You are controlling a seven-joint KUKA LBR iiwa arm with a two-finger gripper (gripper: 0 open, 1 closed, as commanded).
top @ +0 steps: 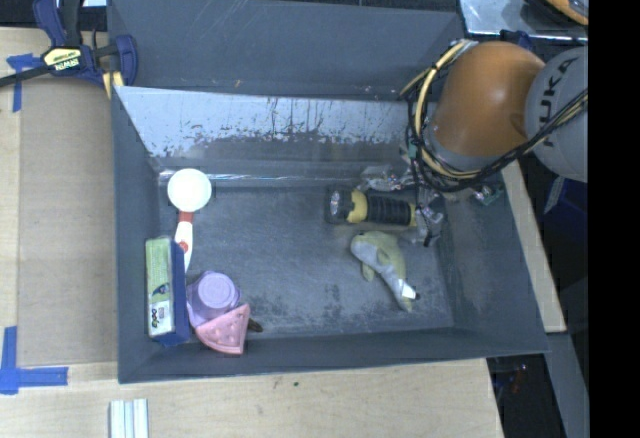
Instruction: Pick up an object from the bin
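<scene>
My gripper (422, 202) is low in the right part of the bin, under the arm's orange cover. Right beside it on its left lies a short black cylinder with a yellow end (368, 209), on its side on the bin floor. Whether the gripper touches it I cannot tell. Just below them lies a limp olive-green thing with a white tip (384, 264), stretched toward the bin's front right.
Along the left wall lie a white round-headed brush with a red-and-white handle (187, 196), a green packet (158, 288), a purple cup (212, 294) and a pink wedge (226, 330). The bin's middle floor is bare metal.
</scene>
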